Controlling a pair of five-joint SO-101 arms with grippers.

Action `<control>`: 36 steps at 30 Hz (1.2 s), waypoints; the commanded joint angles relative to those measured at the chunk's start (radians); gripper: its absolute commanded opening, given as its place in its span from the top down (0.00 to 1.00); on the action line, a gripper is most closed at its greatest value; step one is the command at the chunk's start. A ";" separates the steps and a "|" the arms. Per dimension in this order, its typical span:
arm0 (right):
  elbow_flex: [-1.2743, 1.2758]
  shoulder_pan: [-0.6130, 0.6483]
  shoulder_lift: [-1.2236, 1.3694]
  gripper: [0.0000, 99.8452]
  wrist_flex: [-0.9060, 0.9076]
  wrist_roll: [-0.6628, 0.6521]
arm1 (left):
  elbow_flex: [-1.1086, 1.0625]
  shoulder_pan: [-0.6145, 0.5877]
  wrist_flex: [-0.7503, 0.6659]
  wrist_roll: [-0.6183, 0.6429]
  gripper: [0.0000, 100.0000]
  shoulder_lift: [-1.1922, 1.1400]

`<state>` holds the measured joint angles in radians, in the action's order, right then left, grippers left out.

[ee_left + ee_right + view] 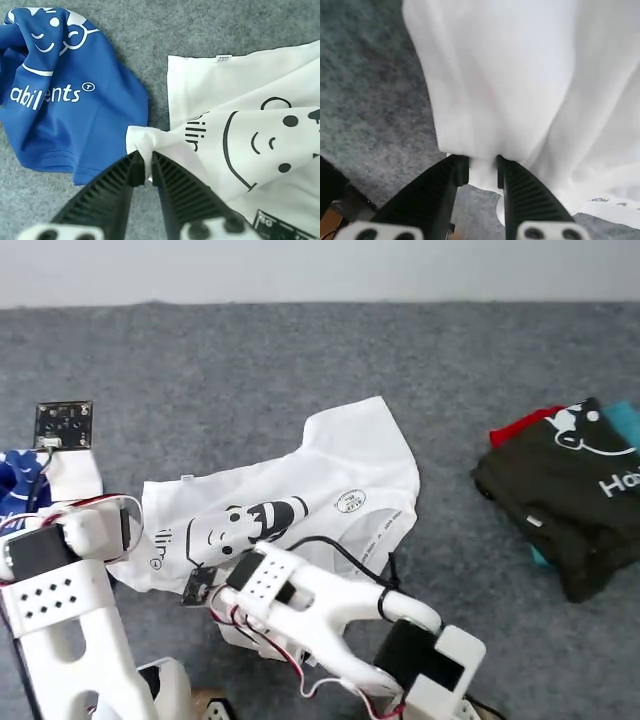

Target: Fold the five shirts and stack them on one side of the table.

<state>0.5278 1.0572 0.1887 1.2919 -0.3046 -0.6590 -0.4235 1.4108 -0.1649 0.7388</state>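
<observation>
The white shirt (330,480) lies crumpled near the middle of the grey surface (250,360), print side up, with both arms at its near edge. The left tool (143,169) is clenched on a small bunched corner of the white cloth, and the right tool (482,167) is still part open around a hanging fold of the same shirt's hem. The blue shirt (65,95) sits unfolded just beside the left tool's pinch, and a stack (565,490) of folded shirts, a black one on top, rests well apart at the far right side. The main risk seems to be the grip itself: the left tool holds only a thin gather of fabric, so an uneven or quick pull could let one corner slip free and leave the fold skewed. The cloth is already wrinkled and partly doubled over, which may set creases into the fold. The blue shirt could be dragged along if the left tool sweeps toward it, and the right arm's cable (335,548) lying on the shirt might snag it.
</observation>
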 commanded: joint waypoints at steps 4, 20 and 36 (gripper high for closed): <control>0.044 0.005 0.007 0.99 -0.061 -0.040 | 0.030 -0.005 0.008 0.002 0.99 0.005; -0.144 -0.378 -0.460 0.99 0.354 -0.132 | 0.030 -0.003 0.009 0.002 0.99 0.000; -0.155 -0.708 -0.697 0.99 0.292 -0.114 | 0.028 0.005 0.031 0.000 0.99 -0.002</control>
<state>0.4097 0.3989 -0.5002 1.6341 -0.4365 -0.6590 -0.4235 1.4369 -0.1649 0.7388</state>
